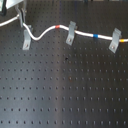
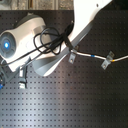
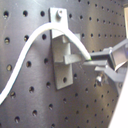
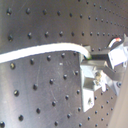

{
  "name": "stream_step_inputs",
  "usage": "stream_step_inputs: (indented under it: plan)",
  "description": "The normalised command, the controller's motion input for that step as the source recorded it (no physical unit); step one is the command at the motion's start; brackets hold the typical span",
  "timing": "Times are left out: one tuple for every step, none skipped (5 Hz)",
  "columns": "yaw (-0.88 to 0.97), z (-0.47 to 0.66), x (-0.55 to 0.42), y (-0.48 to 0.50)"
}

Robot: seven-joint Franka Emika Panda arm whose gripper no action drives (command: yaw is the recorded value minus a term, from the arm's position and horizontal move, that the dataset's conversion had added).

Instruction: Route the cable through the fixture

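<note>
First exterior view, from its left: gripper (image 1: 22, 19) hangs over the upper left of the black perforated board (image 1: 65, 85), fingers down at the cable (image 1: 42, 34). It appears clamped on the cable; the wrist views back this.

Just below the gripper stands the fixture (image 1: 26, 38), a grey clip, leftmost of three. The cable comes in from the first exterior view's left edge, meets the gripper just above this clip, dips, then rises in a hump to the red band (image 1: 59, 27).

Middle clip (image 1: 71, 32) sits right after the red band; the cable passes through it. Further on, the blue band (image 1: 95, 36), then the right clip (image 1: 115, 40), with the cable running through toward the first exterior view's right edge.

Second exterior view: the arm (image 2: 30, 42) covers most of the left half; only two clips and the cable's right stretch (image 2: 90, 54) show.

First wrist view: fixture (image 3: 64, 52) upright against the board, white cable (image 3: 30, 42) arching over it into the fingertips (image 3: 102, 59), which are closed on it, just beside the clip.

Second wrist view: cable (image 4: 40, 51) arches over the fixture's (image 4: 95, 80) top and down to its right, where the fingers (image 4: 107, 56) pinch it.
</note>
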Motion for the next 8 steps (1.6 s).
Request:
stream_step_inputs:
  plan:
    - [-0.59,0.06,0.056,0.255]
    - [-0.79,0.00,0.161,0.240]
    - [-0.84,0.02,0.097,0.220]
    - [-0.93,0.13,-0.089,0.140]
    - [-0.99,0.18,-0.122,0.081]
    - [-0.95,0.17,-0.149,0.080]
    - [-0.85,0.09,-0.077,0.234]
    - [-0.80,0.09,-0.136,0.250]
